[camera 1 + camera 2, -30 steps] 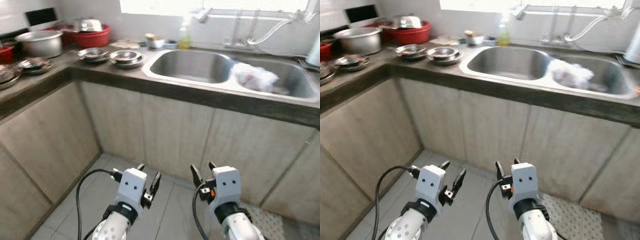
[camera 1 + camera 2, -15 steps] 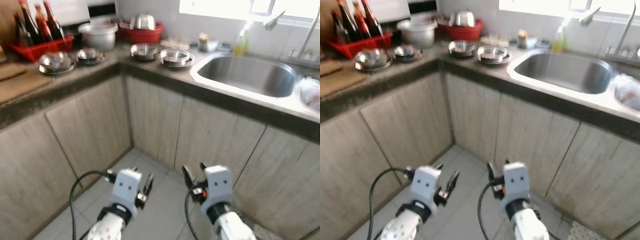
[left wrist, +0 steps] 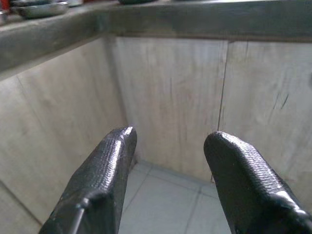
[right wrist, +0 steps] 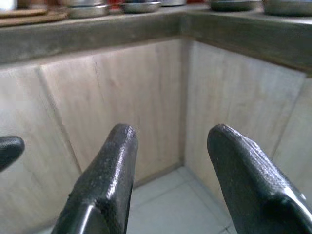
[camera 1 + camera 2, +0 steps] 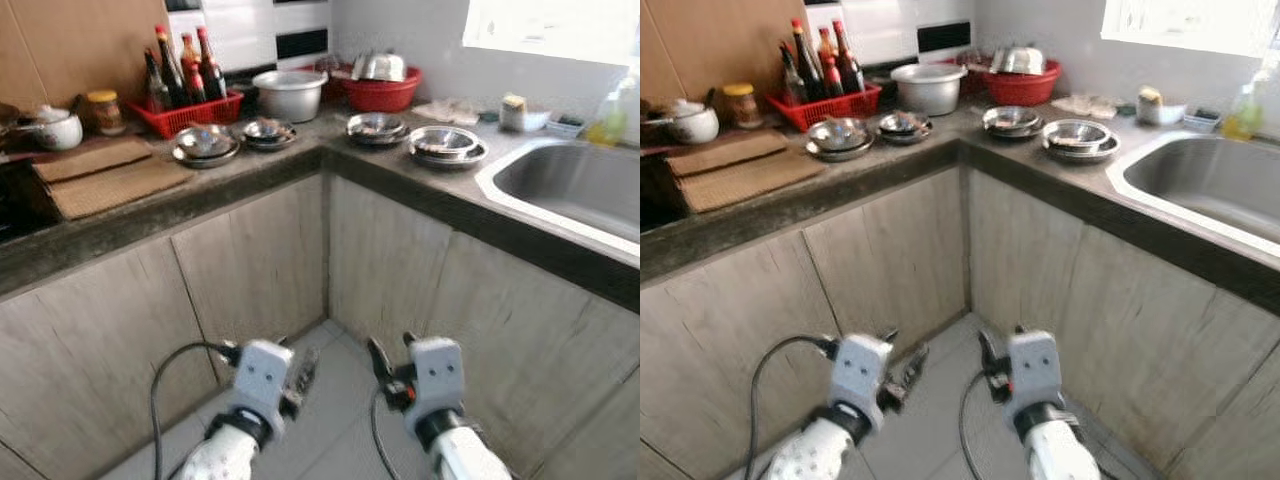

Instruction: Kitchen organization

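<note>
We hold both grippers low before the corner cabinets [image 5: 250, 270], over the floor [image 5: 940, 420]: left gripper [image 3: 168, 141] at 7 o'clock, right gripper [image 4: 170, 134] at 5 o'clock, jaws on each spread wide and gripping nothing. Beyond, at 12 o'clock on the counter [image 5: 130, 215], sit steel bowls [image 5: 205, 142] and more dishes [image 5: 443, 143]. Farther back we see a pot [image 5: 289, 94], a red basin [image 5: 380, 92], and bottles [image 5: 180, 68] at 11. The sink [image 5: 570, 180] lies at 2 o'clock.
</note>
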